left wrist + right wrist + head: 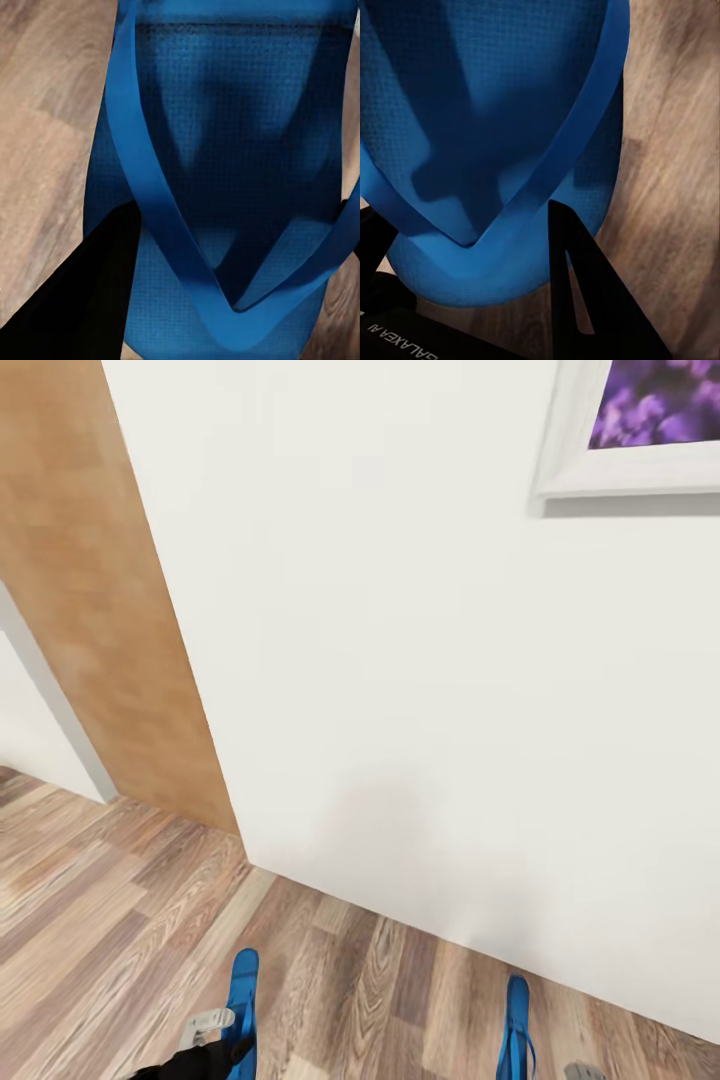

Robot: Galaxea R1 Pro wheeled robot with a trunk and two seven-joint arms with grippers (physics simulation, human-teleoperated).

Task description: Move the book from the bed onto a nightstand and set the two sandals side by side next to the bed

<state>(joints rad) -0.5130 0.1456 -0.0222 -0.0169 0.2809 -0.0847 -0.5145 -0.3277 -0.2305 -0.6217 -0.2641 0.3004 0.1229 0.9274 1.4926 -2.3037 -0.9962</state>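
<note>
Where the head view looks down at a white wall (420,660), both arms sit at the very bottom edge, each with a blue flip-flop raised on edge in front of it. At lower left, the left gripper (222,1036) shows a grey finger and dark body against the left sandal (243,1000); at lower right, just a grey tip of the right gripper (583,1071) appears beside the right sandal (516,1030). Wood-plank floor (120,930) runs along the wall's foot, a tan wooden panel (90,600) stands at left, and a white-framed picture (640,430) of purple flowers hangs at upper right. From the left wrist, the sandal's textured sole and V-shaped strap (150,187) sit very close, with a black finger (90,300) pressed against it, apparently pinching it. From the right wrist, the other sandal (472,112) appears likewise close, a black finger (585,300) against its rounded end, seemingly clamped on it.
</note>
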